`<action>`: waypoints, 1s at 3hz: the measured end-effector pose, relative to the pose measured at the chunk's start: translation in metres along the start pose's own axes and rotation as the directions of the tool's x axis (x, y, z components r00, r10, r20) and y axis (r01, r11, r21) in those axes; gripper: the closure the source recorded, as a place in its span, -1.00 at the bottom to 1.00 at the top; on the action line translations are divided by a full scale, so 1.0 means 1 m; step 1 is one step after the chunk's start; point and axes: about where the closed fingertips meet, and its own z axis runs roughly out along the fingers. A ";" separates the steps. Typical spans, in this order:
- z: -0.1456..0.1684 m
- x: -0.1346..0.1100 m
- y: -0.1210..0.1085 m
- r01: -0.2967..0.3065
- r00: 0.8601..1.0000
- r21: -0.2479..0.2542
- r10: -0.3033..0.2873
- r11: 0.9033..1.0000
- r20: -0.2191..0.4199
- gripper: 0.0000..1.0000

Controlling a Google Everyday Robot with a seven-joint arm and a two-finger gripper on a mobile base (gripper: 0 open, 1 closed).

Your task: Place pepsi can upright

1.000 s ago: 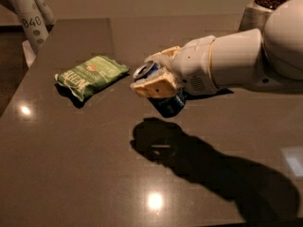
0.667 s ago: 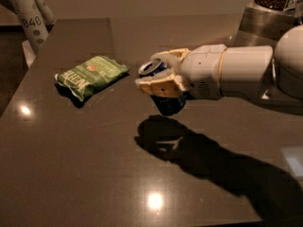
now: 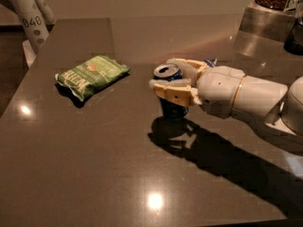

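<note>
The pepsi can [image 3: 171, 107] is dark blue with a silver top. It stands upright near the middle of the dark table [image 3: 94, 164], its base touching or just above the surface. My gripper [image 3: 171, 79] comes in from the right on a white arm and is shut around the can's upper part, one finger on the near side [image 3: 173, 91] and one on the far side. The can's logo is hidden by the fingers.
A green chip bag [image 3: 91, 75] lies flat to the left of the can. A metal container [image 3: 265, 27] with dark contents stands at the back right. A white post marked 040 [image 3: 28, 18] is at the back left. The table's left edge runs diagonally.
My gripper has lowered the can toward the table and turned it from tilted to upright. The arm has moved slightly right. The chip bag has not moved.
</note>
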 end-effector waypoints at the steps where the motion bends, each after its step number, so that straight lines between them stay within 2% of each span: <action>1: -0.010 0.009 -0.006 -0.019 0.997 0.031 0.017 0.999 0.073 0.98; 3: -0.026 0.023 -0.015 -0.043 0.989 0.093 0.029 0.995 0.147 0.05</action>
